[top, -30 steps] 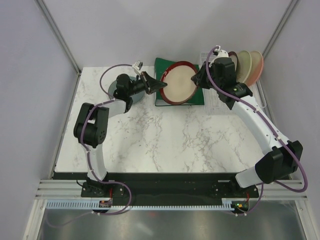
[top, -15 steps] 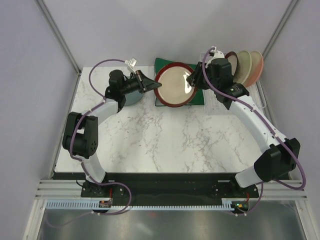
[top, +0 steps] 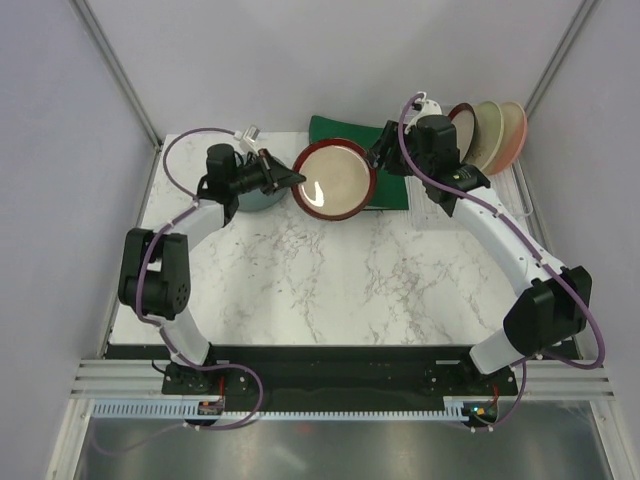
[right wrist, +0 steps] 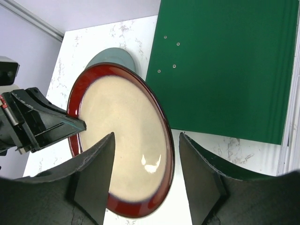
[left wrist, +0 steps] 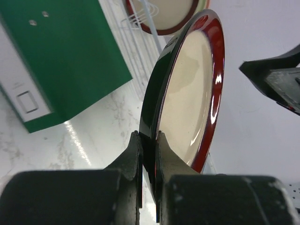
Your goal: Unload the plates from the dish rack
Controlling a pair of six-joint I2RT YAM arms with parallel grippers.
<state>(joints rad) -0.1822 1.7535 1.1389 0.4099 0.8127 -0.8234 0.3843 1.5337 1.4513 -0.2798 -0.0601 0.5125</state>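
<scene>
The dark-red-rimmed plate with a beige centre (top: 335, 180) hangs above the table, tilted. My left gripper (top: 293, 179) is shut on its left rim, and the left wrist view shows both fingers (left wrist: 135, 152) pinching the plate's edge (left wrist: 190, 79). My right gripper (top: 384, 155) is open just off the plate's right rim. In the right wrist view its jaws (right wrist: 146, 136) stand wide, with the plate (right wrist: 122, 136) beyond them. A slate grey plate (top: 255, 197) lies flat under my left wrist. Three plates (top: 490, 132) stand in the clear dish rack (top: 432, 205).
A flat green binder (top: 392, 192) lies on the table between the held plate and the rack, large in the right wrist view (right wrist: 225, 61). The marble table (top: 330, 280) runs toward the arm bases. Grey walls close in the back and sides.
The red-rimmed plate has moved left, still partly over the binder, carried by my left gripper. My right gripper has let go of its right rim and stands open beside it.
</scene>
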